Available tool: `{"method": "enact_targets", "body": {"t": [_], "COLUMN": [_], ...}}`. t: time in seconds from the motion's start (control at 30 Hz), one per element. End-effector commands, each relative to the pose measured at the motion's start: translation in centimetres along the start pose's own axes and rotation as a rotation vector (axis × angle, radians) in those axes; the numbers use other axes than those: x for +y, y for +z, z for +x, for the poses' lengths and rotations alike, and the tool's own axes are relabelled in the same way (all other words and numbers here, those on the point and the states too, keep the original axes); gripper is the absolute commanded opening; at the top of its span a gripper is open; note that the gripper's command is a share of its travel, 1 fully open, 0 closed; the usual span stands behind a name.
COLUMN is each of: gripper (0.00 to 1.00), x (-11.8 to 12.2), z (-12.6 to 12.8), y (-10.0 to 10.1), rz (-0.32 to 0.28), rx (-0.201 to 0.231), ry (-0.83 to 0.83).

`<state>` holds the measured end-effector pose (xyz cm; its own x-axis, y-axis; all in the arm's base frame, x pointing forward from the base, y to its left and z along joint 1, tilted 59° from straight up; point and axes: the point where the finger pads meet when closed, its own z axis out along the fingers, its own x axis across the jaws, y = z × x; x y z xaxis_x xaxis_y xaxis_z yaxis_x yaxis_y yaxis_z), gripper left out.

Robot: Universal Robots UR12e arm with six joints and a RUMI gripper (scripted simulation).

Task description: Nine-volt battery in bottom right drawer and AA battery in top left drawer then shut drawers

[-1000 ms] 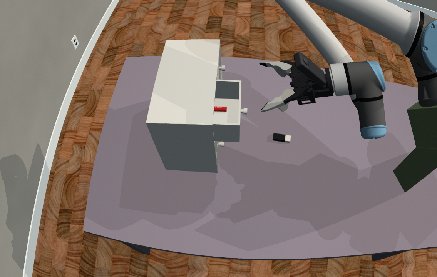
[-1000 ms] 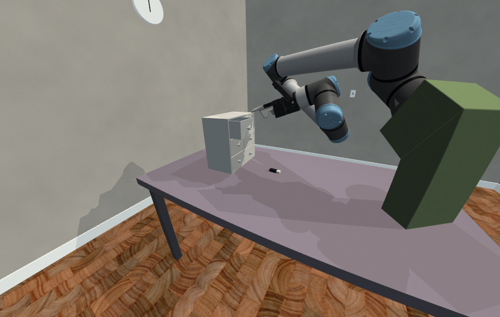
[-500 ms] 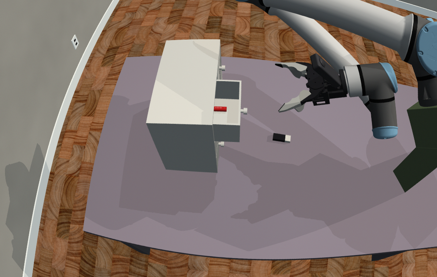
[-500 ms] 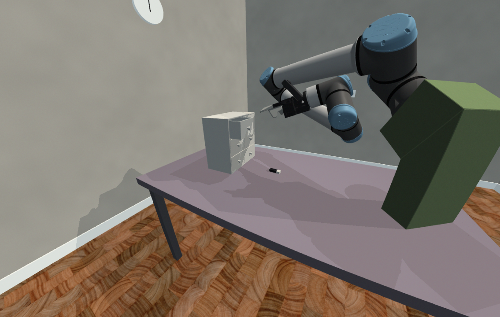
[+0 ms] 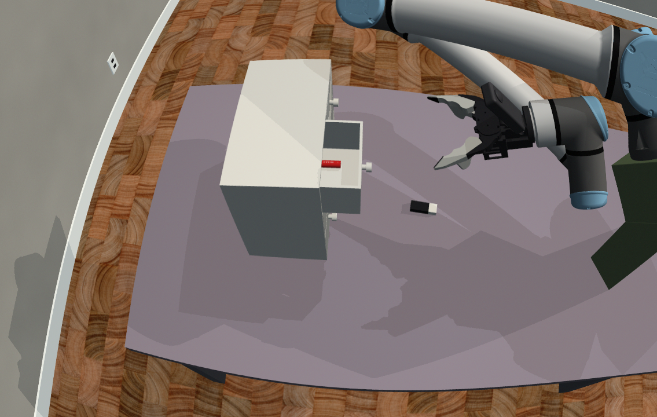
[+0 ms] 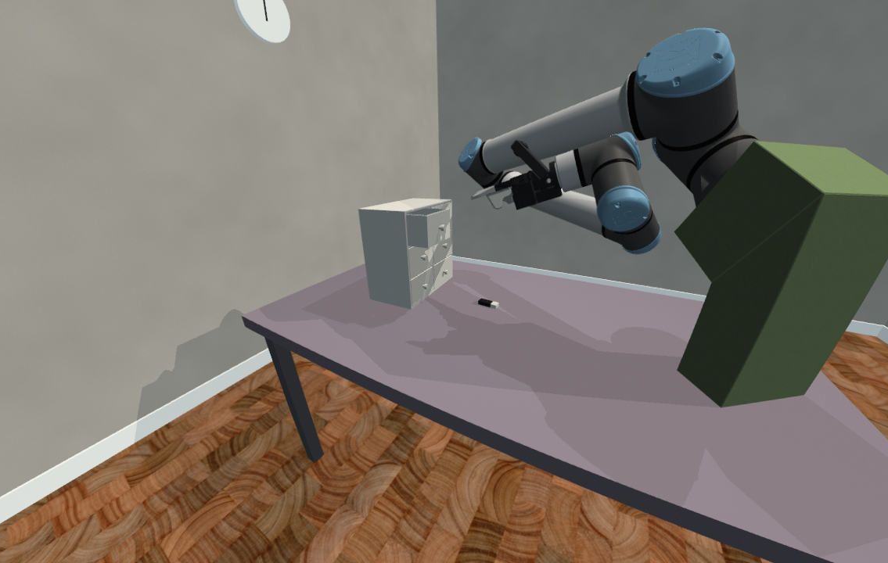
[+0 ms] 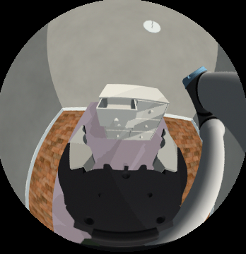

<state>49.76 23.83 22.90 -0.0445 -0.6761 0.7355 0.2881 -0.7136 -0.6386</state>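
The white chest point(image 5: 278, 124) point(image 6: 386, 259) point(image 7: 131, 90) stands upright, with three rows of two drawers. Its top left drawer point(image 5: 340, 200) point(image 6: 418, 230) point(image 7: 110, 114) is pulled partway out. The red AA battery point(image 5: 330, 163) lies inside that drawer, near the chest's front. The other drawers look shut. My gripper point(image 5: 432, 133) point(image 6: 484, 199) point(image 7: 124, 128) is open and empty, raised in front of the chest and pointing toward it. I see nothing that is surely the nine-volt battery; drawer contents elsewhere are hidden.
A small black block with a white end point(image 5: 422, 207) point(image 6: 487, 303) lies on the table point(image 5: 372, 352) point(image 6: 390, 363) in front of the chest. The green arm stand point(image 5: 652, 191) point(image 6: 776, 301) is at the opposite end. The open drawer and its knob point(image 5: 367, 167) stick out toward my gripper.
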Motion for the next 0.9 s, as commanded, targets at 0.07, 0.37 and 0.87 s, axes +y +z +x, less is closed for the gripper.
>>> {"method": "enact_targets", "body": {"t": [0.07,0.37,0.87], "gripper": [1.00,1.00,1.00], "x": [0.14,0.20,0.19], "z": [0.00,0.00,0.02], "y": [-0.63,-0.83,-0.83], "rz": [0.002,0.002,-0.003], "rx": [-0.001,-0.001,0.000], "ry": [0.000,0.000,0.001]}}
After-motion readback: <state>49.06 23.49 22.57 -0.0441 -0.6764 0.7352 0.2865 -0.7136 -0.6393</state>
